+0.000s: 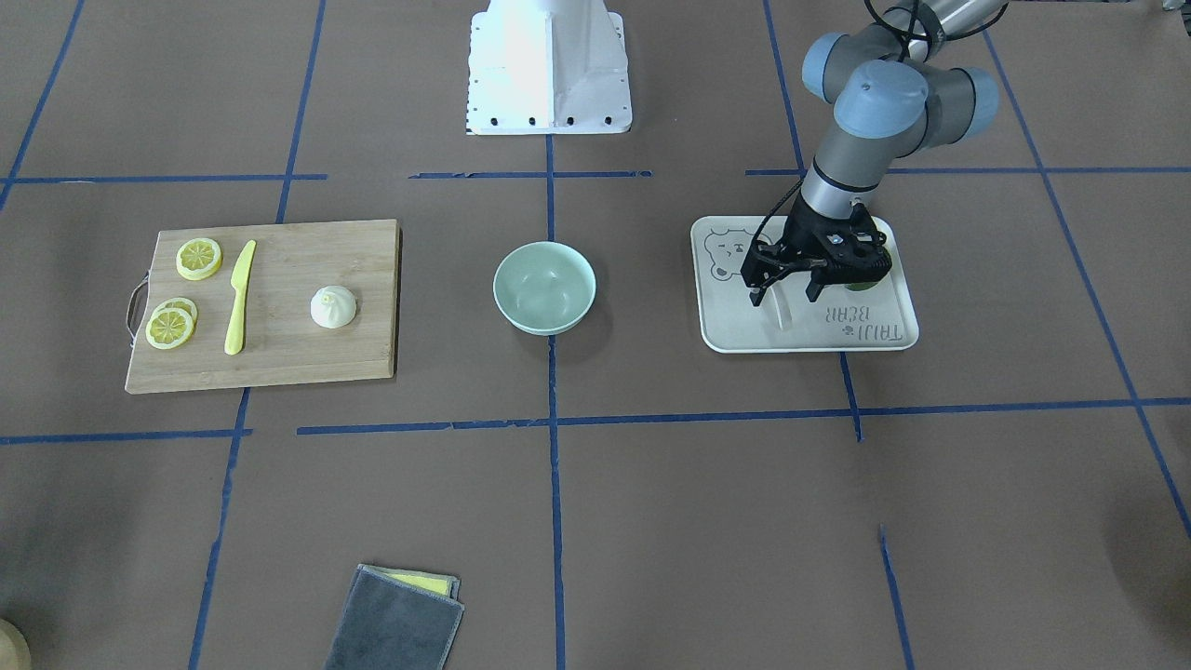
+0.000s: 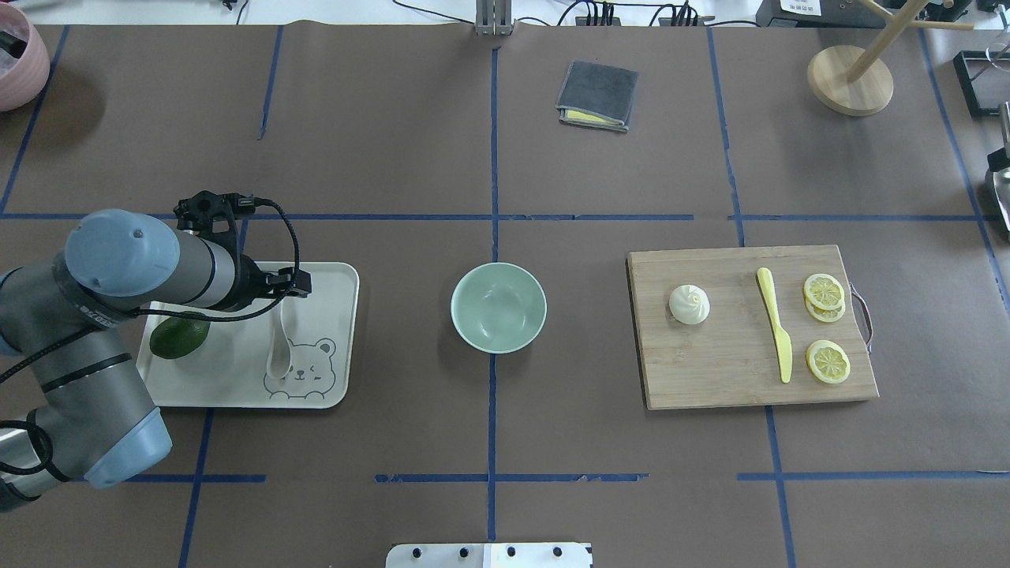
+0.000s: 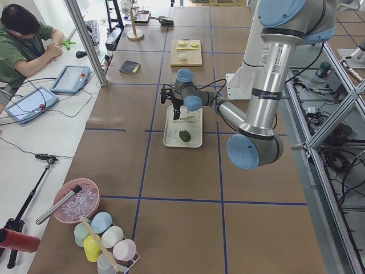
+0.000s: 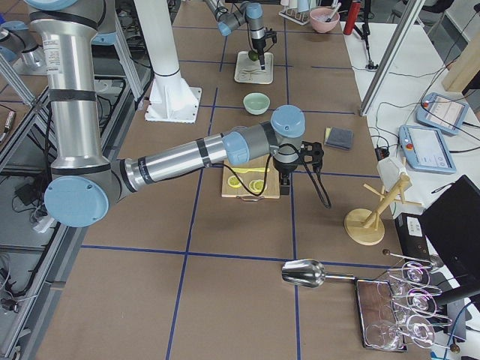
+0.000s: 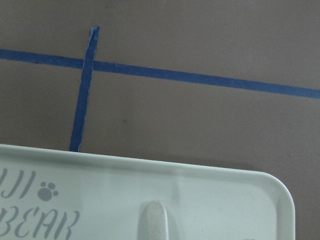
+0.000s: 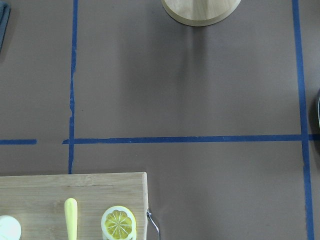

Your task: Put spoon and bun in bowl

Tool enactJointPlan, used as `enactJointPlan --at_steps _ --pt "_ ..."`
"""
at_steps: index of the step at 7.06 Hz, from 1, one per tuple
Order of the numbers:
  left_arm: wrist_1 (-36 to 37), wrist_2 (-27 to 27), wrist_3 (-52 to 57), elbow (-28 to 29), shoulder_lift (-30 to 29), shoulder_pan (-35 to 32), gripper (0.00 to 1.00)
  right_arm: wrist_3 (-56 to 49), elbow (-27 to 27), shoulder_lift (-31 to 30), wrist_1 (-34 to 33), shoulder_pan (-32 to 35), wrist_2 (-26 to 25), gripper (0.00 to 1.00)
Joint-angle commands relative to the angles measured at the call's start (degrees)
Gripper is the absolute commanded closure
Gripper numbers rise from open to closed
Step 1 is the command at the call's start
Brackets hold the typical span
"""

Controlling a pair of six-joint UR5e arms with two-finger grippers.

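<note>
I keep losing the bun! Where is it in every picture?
Front-facing: bun left of centre.
Overhead: bun right of centre.
Left side: bun near top.
Right side: cannot see it.
Left wrist: not there.
Right wrist: bun bottom-left corner.
Landmark: wooden board under it.

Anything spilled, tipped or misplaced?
Nothing stands out: pale mint-green bowl upright and empty, white pleated bun sits on the bamboo cutting board, off-white spoon lies flat on the bear-print tray under the open left gripper.
</note>
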Motion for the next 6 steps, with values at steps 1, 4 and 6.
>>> enactJointPlan --at_steps 1,4,6 --pt "0.39 1.66 -0.49 0.43 0.25 2.01 0.23 1.71 0.59 0.01 0.09 -0.95 -0.05 0.00" --pt "3.30 4.04 -0.50 -0.19 0.08 3.42 0.41 3.66 1.47 0.01 0.09 -2.09 -0.14 0.00" --pt "3.30 4.12 -0.50 -0.45 0.17 3.34 0.58 3.74 1.47 0.01 0.09 -2.27 -0.14 0.00"
